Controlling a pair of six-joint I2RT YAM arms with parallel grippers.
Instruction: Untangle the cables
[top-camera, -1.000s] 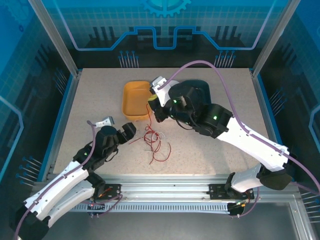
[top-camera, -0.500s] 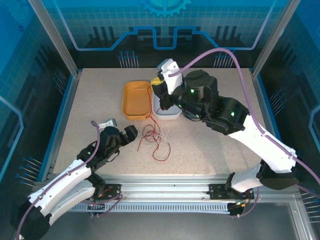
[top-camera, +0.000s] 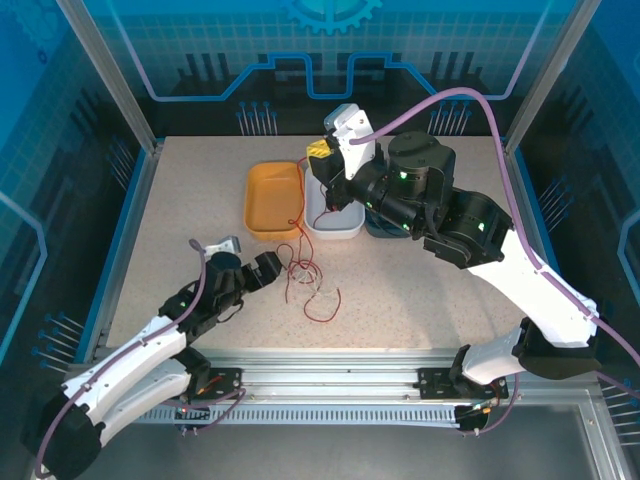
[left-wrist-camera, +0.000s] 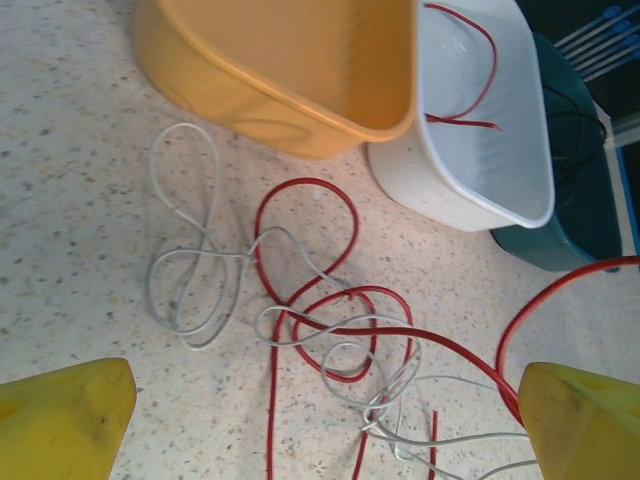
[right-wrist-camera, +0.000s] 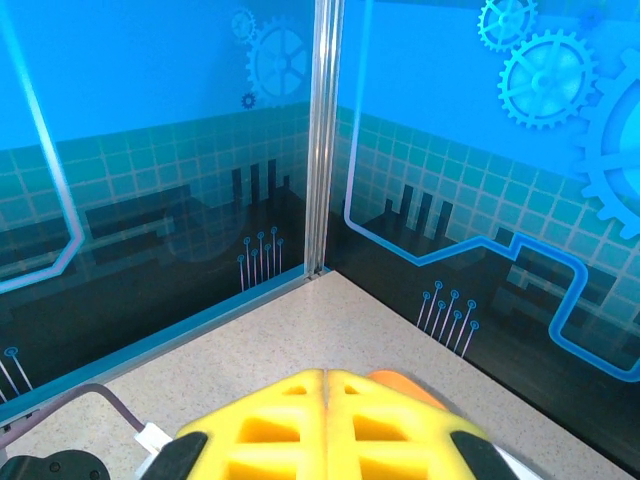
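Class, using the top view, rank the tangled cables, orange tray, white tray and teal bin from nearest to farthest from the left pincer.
1. tangled cables, just right of the left pincer
2. orange tray, beyond it
3. white tray, beyond and rightward
4. teal bin, farthest right, partly hidden

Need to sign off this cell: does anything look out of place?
Yes. One red strand lies in the white bin, yet on the table more red cable is knotted through the whitish cable beside the orange bin, so the sorting looks unfinished.
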